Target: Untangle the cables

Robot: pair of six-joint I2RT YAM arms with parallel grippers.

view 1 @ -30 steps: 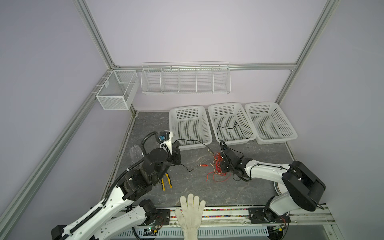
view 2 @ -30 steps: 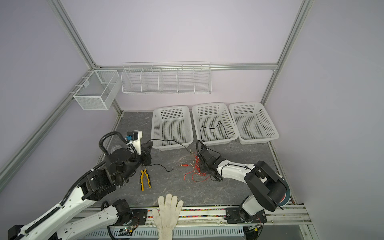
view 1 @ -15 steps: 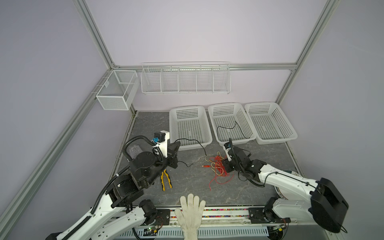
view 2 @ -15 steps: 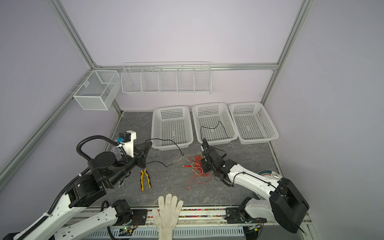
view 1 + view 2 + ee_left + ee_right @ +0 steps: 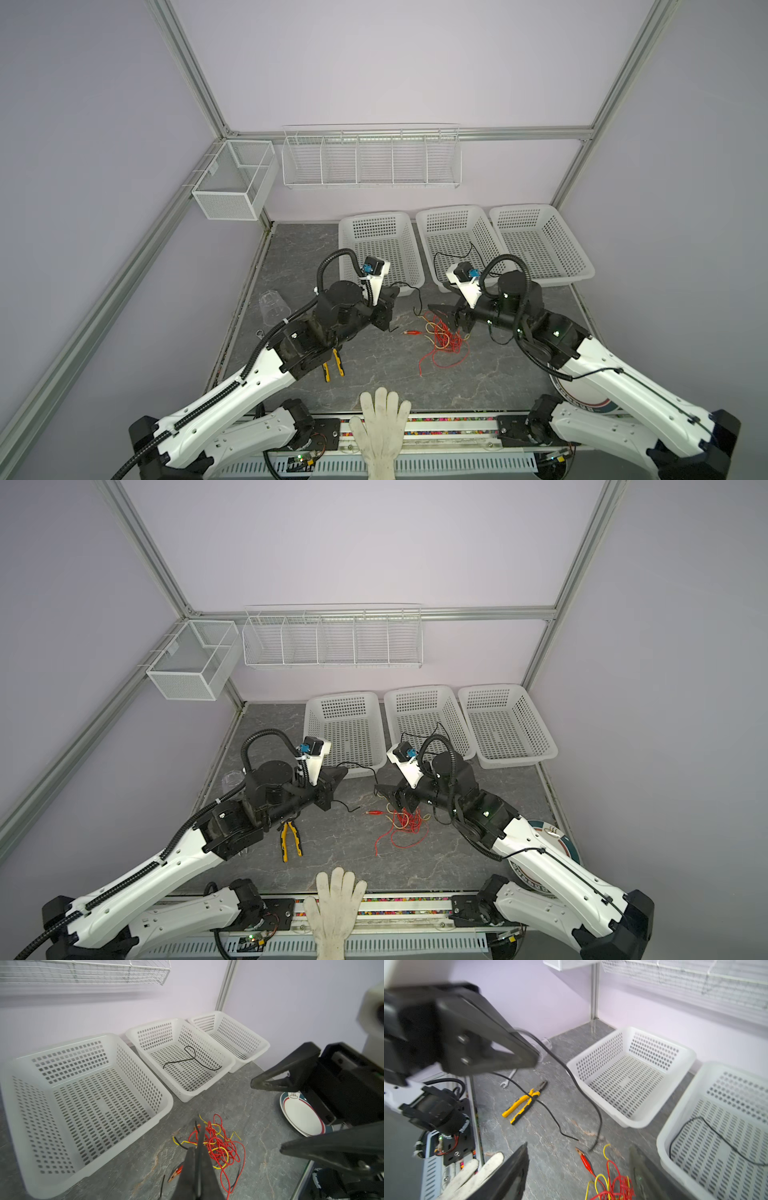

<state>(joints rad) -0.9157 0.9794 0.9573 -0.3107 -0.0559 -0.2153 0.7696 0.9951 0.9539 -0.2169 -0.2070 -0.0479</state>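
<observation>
A tangle of red cable (image 5: 446, 347) and pale yellow cable (image 5: 223, 1150) lies on the grey table ahead of the baskets, a red clip (image 5: 584, 1159) at its edge. My right gripper (image 5: 579, 1146) hangs open high over the tangle, jaws wide apart, nothing between them; it shows in a top view (image 5: 440, 298). My left gripper (image 5: 390, 296) is shut on a thin black cable (image 5: 572, 1076), which droops from its jaws to the table beside the tangle. The same gripper (image 5: 198, 1132) points at the tangle. Another black wire (image 5: 192, 1059) lies inside the middle basket.
Three white baskets (image 5: 415, 274) stand in a row at the back. Yellow-handled pliers (image 5: 332, 368) and a wrench (image 5: 508, 1079) lie left of centre, a clear cup (image 5: 272, 307) further left. A white glove (image 5: 384, 419) sits at the front edge, a plate (image 5: 301, 1113) at the right.
My right gripper has opened and drawn back and up from the tangle, which stays on the table. My left gripper has moved right toward the tangle, still shut on the black cable.
</observation>
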